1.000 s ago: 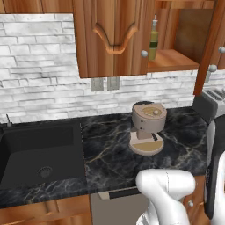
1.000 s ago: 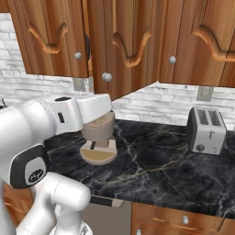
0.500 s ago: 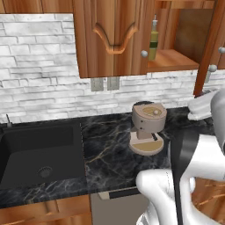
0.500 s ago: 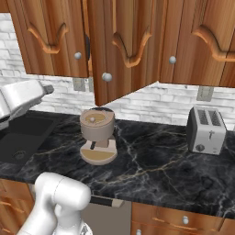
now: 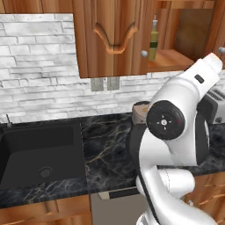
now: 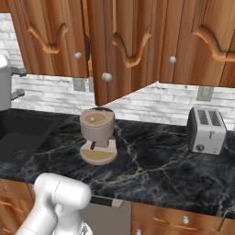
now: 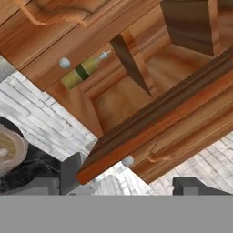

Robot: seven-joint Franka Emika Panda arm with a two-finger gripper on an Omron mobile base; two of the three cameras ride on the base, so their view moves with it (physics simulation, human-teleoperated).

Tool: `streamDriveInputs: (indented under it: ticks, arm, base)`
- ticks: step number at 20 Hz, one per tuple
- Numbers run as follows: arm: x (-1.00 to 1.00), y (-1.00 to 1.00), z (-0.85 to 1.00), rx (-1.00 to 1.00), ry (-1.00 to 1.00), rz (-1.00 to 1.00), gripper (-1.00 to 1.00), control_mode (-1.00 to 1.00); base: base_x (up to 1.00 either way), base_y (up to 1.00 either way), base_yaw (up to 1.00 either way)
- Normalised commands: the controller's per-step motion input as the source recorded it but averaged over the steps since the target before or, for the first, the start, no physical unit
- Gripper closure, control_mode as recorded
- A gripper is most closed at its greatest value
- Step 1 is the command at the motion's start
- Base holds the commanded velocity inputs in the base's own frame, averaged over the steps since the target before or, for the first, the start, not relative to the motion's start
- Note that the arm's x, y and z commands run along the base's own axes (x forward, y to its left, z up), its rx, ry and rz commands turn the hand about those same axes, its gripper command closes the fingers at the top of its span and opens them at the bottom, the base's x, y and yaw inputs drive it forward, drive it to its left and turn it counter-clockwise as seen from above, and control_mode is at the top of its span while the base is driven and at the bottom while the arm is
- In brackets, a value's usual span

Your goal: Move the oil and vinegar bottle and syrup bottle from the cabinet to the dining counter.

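Gripper (image 7: 124, 186): dark finger tips stood wide apart, holding nothing.
Counter: beige round coffee machine (image 6: 97, 136) sat on black marble worktop (image 6: 151, 160) (silver toaster (image 6: 206, 130) well apart).
Cabinet: reddish-brown wooden wall cabinet (image 5: 114, 37) stood open.
Bottle: tall slim yellow-green glass bottle (image 5: 153, 43) stood upright on its shelf.

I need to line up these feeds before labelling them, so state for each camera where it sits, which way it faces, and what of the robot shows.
Left base view: behind the arm's left, facing the sink and open cabinet holding the oil and vinegar bottle; the white arm fills the right.
Right base view: behind the arm's right, facing the coffee machine and toaster; arm at lower left.
Hand view: rolled, looking up into the cabinet; open gripper at the bottom.
Shared: cabinet, bottle.
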Motion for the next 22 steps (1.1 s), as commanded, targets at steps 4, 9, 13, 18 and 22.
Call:
streamDriveInputs:
  ticks: [4,9,13,18,22]
  arm:
    - [0.48,0.02,-0.2,-0.18,0.26,-0.07,-1.0,-1.0]
    - [0.06,0.0,-0.46,-0.12,0.01,-0.12,-1.0,-1.0]
    - [0.33,-0.19,-0.31,-0.05,0.04,-0.07,-1.0,-1.0]
    - [0.51,-0.21,-0.09,-0.07,0.11,-0.04,-1.0,-1.0]
    - [0.5,-0.2,0.0,-0.08,0.11,-0.05,-1.0,-1.0]
  base:
    - [0.0,0.0,0.0]
    - [0.0,0.0,0.0]
    - [0.0,0.0,0.0]
    - [0.0,0.0,0.0]
    - [0.0,0.0,0.0]
